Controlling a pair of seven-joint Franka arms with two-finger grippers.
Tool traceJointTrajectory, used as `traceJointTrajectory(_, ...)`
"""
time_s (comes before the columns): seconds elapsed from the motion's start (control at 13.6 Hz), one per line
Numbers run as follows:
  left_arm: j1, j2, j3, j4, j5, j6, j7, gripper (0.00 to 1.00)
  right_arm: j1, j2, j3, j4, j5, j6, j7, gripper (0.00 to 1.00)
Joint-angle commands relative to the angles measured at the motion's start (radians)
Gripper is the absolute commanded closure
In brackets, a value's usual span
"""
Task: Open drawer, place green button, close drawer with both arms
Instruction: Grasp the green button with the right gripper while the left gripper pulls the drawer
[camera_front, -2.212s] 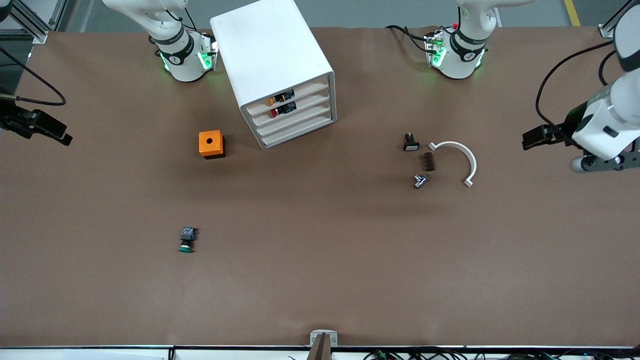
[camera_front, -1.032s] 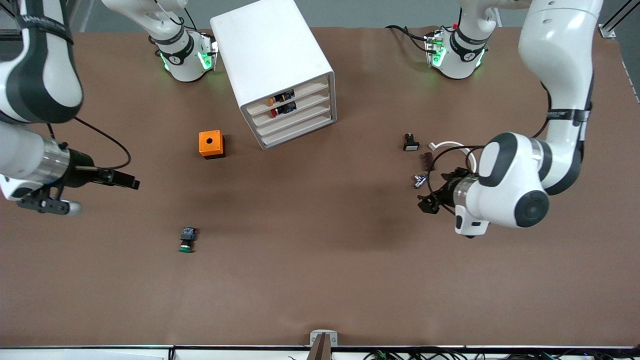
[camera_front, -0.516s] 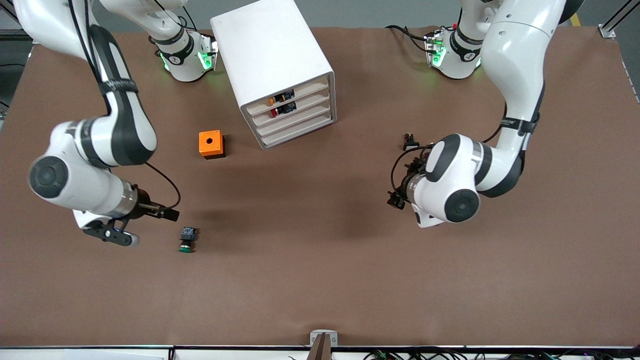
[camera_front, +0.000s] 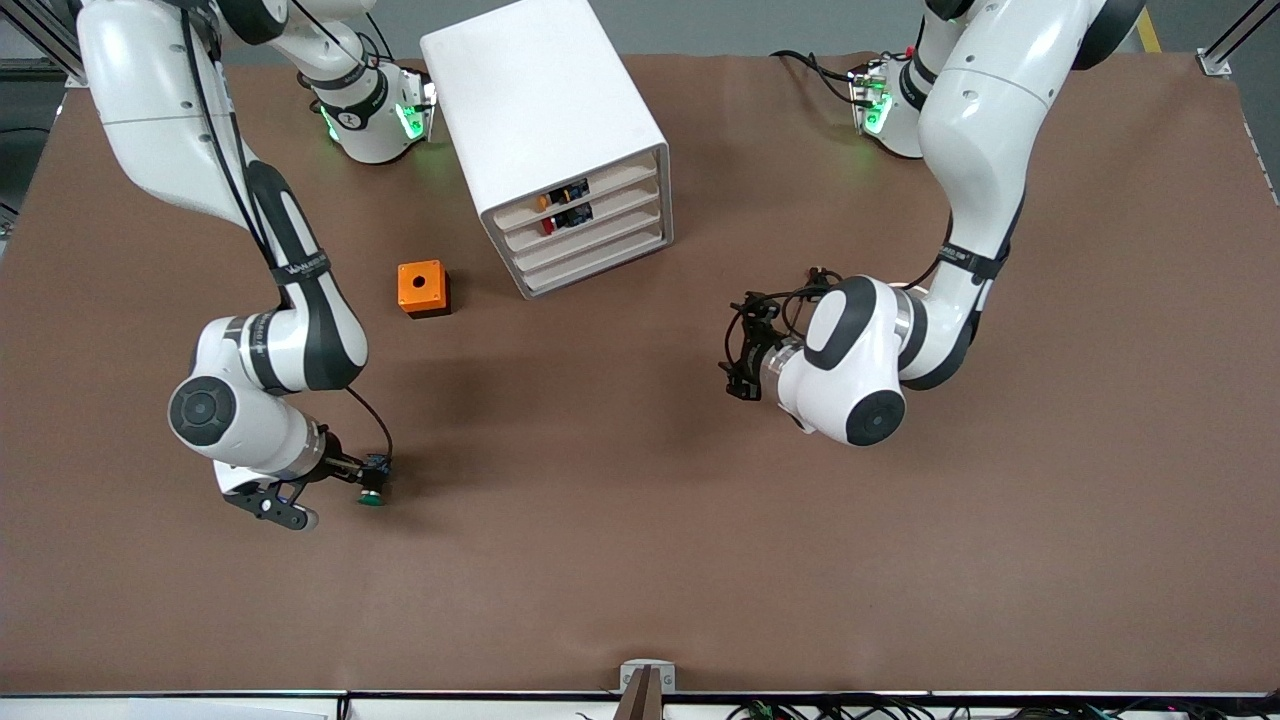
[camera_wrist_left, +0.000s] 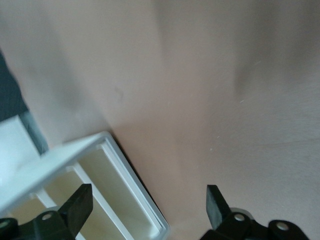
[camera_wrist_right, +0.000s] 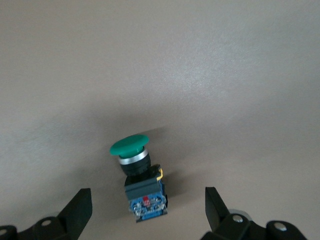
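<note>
The green-capped button (camera_front: 372, 497) lies on the brown table, nearer the front camera than the orange box. My right gripper (camera_front: 360, 478) is above it, open. In the right wrist view the button (camera_wrist_right: 141, 186) lies between the spread fingers (camera_wrist_right: 80, 205), untouched. The white cabinet (camera_front: 540, 110) stands between the two arm bases. Its third drawer (camera_front: 592, 244) is shut. My left gripper (camera_front: 742, 352) hangs open over the table toward the left arm's end, apart from the cabinet. In the left wrist view a corner of the cabinet (camera_wrist_left: 107, 192) shows past the open left gripper (camera_wrist_left: 147, 205).
An orange box (camera_front: 423, 288) with a round hole sits beside the cabinet, toward the right arm's end. The two upper drawers show a yellow button (camera_front: 563, 191) and a red button (camera_front: 562, 218). The left arm's wrist covers the small parts lying under it.
The right arm has swung down and brought its gripper above the green button. The left arm has moved its gripper across the table toward the cabinet. Both stay open.
</note>
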Motion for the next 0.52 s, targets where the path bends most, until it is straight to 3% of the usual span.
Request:
traceJointTrajectory(0.0, -0.045, 0.033, 0.007, 0.021, -0.063, 0.009, -0.134, 0.01, -0.003, 0.033, 0.005, 0.018, -0.026, 0.018, 0.033, 0.0)
traceJointTrajectory(0.29, -0.048, 0.053, 0.007, 0.015, -0.277, 0.007, -0.185, 0.01, -0.003, 0.053, 0.005, 0.005, -0.024, 0.033, 0.04, 0.01)
traceJointTrajectory(0.44, -0.054, 0.076, 0.007, 0.015, -0.331, 0.007, -0.276, 0.03, -0.002, 0.054, 0.006, -0.011, -0.019, 0.042, 0.042, 0.03)
